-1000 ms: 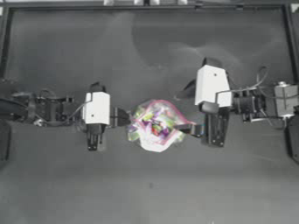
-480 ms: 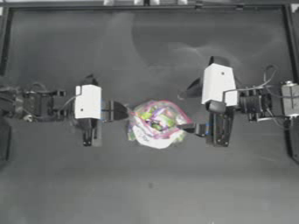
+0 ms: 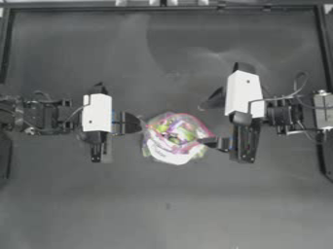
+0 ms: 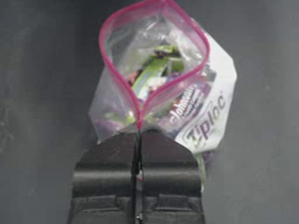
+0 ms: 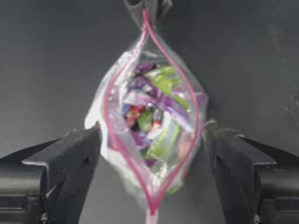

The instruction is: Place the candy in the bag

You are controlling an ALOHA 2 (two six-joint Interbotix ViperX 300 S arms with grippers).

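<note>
At the middle of the dark table [image 3: 166,204] sits one bag [image 3: 174,140], and one only: a clear plastic zip bag with a pink-red strip running round its mouth, printed lettering on one side, and it is full of colour. Through the plastic you can see a jumble of sweets [image 5: 153,114] in green, purple, pink and a touch of red; too many and too tangled to count. The mouth gapes in a long leaf shape, pinched to a point at each end. As for the single small candy in a whitish wrapper, I cannot pick it out among the rest, nor anywhere on the table.

Two grippers are in play, one on either side of the bag. The left gripper [image 4: 139,133] comes in from the left, and its jaws are pressed tight together right at one pinched end of the pink strip, so it has that corner of the bag clamped. The right gripper [image 5: 151,148] comes in from the right, and its jaws stand wide apart, one on each side of the bag, with the bag sitting between them. Neither jaw presses the plastic, though both are just beside it. In the right wrist view the left gripper's dark tip shows at the far end of the strip.
</note>
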